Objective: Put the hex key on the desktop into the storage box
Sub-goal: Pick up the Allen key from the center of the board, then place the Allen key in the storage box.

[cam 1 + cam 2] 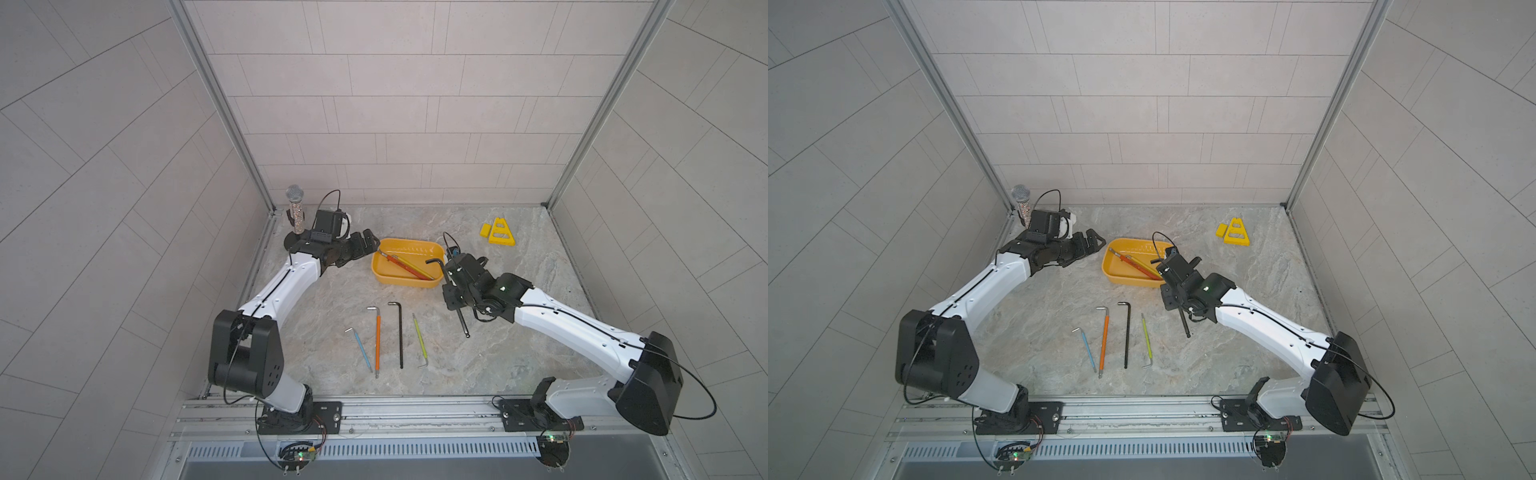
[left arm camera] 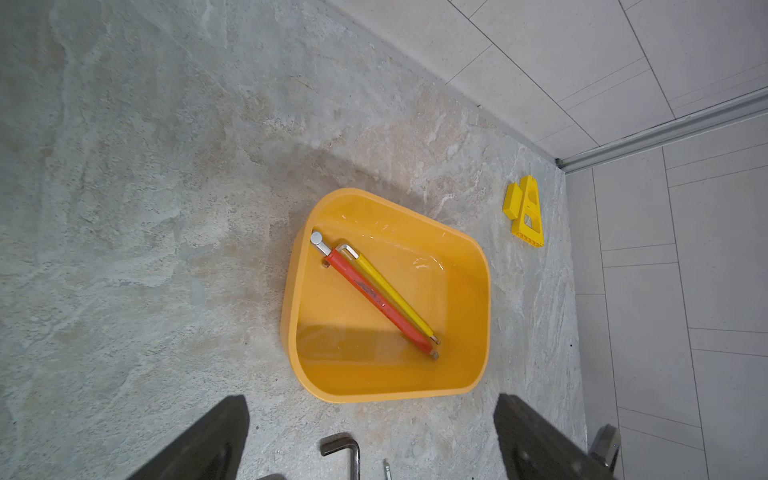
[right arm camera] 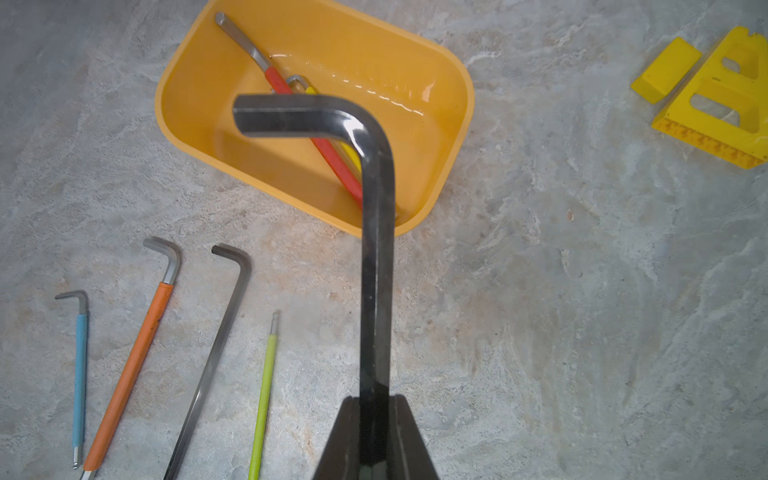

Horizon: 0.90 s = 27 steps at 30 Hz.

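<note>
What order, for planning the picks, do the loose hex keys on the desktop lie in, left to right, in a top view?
blue-sleeved hex key → orange-sleeved hex key → long black hex key → green-sleeved hex key

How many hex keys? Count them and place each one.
7. In the yellow box: red key, yellow key. In a row on the desktop: blue key, orange key, thin black key, green key. In the right claw: thick black key. None seems hidden.

Grips black hex key (image 3: 376, 249) above marbled desktop (image 3: 582, 311), bent end over shallow yellow box (image 3: 183, 124); red key (image 3: 332, 162), yellow key (image 2: 390, 293) inside, four more keys (image 3: 137, 365) flat on desktop
</note>
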Available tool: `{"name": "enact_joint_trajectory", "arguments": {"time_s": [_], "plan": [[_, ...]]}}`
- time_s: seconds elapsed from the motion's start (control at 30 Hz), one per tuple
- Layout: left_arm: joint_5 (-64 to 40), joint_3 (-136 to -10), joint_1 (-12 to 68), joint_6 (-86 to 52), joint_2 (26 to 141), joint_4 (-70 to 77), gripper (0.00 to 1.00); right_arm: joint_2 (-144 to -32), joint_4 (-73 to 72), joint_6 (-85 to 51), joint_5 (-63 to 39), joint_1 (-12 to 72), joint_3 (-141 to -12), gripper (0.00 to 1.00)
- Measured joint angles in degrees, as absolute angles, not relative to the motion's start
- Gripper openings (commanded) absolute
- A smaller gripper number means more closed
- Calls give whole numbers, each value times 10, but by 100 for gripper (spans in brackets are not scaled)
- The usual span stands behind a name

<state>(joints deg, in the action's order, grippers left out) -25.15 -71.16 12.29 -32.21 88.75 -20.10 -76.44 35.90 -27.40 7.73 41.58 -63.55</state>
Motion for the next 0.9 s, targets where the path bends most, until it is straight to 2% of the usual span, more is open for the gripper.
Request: {"name": "enact_joint_trajectory", "arguments": {"time_s": [0.17,0.4,0.9], "plan": [[-252,-787,123,-321,927,-187,100,-792,359,-252,63,394,-670,0],[-262,-786,117,-326,968,-192,100,-837,364,-214,35,363,-717,0],[-270,-775,94,-330,969,-196,100,-978,379,-123,1,329,-860,0]]}}
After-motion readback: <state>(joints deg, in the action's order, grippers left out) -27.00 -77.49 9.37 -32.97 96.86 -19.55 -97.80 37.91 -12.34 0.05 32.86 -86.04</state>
